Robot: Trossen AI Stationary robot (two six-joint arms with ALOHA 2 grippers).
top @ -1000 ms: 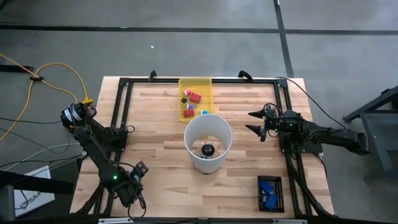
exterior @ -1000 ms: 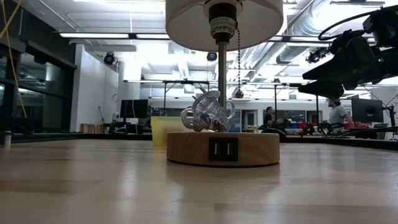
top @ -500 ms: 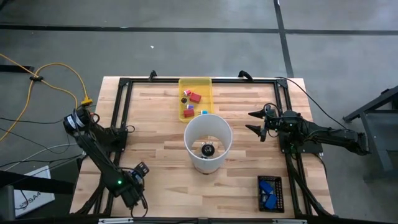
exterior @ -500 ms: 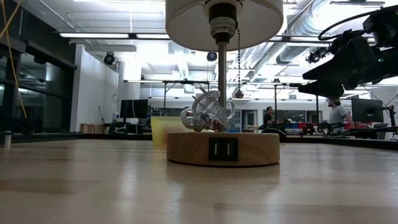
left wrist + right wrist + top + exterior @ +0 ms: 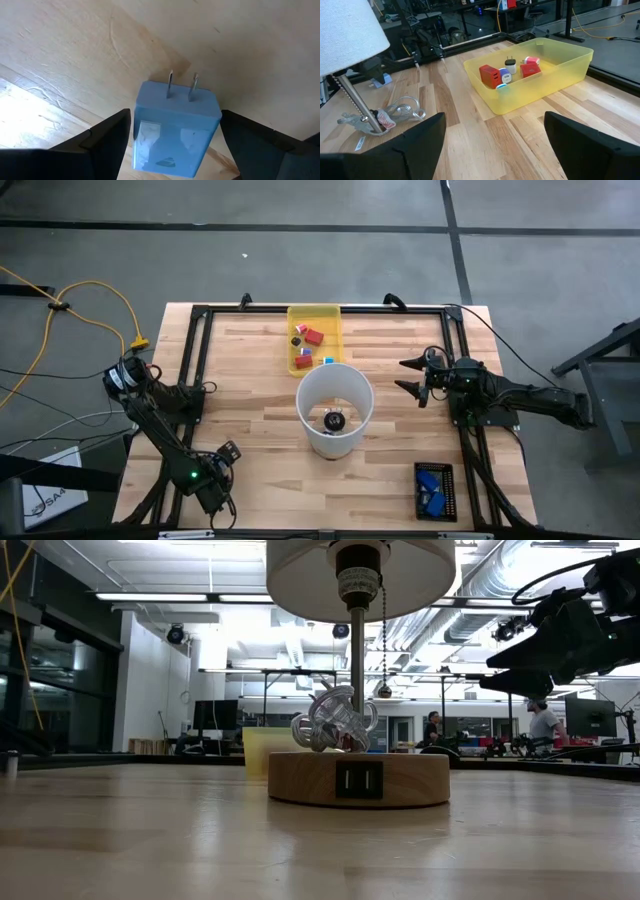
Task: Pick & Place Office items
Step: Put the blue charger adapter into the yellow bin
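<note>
Where the left gripper (image 5: 223,453) is: low over the near left part of the wooden table (image 5: 250,380), well apart from the lamp.
Left gripper state: released, with both fingers (image 5: 107,132) spread wide.
Blue plug charger (image 5: 172,135): it lies on the wood in the gap between the left fingers, its two metal prongs pointing away from the wrist. A sliver of table shows on each side of it, so neither finger grips it.
Right gripper (image 5: 402,375): it hangs above the table's right side, lower than the lamp shade and just beside it.
Right gripper state: released and holding nothing, its fingers (image 5: 417,137) wide apart.
Yellow tray (image 5: 545,82): ahead of the right gripper and a little to one side, at the table's far edge, beyond the lamp.
Office items in the tray: two red chargers (image 5: 491,76), a white plug piece (image 5: 510,64), a small pale blue piece (image 5: 504,76) and a cyan one (image 5: 501,86), clustered near one end.
Lamp: its white shade (image 5: 312,395) stands between the two grippers, nearer the right one. Its round wooden base (image 5: 358,780) carries an outlet and a bundle of clear cord (image 5: 335,720).
Black holder (image 5: 434,490): by the near edge on the right arm's side, well to one side of the right gripper, with bright-blue pieces (image 5: 432,483) in it.
</note>
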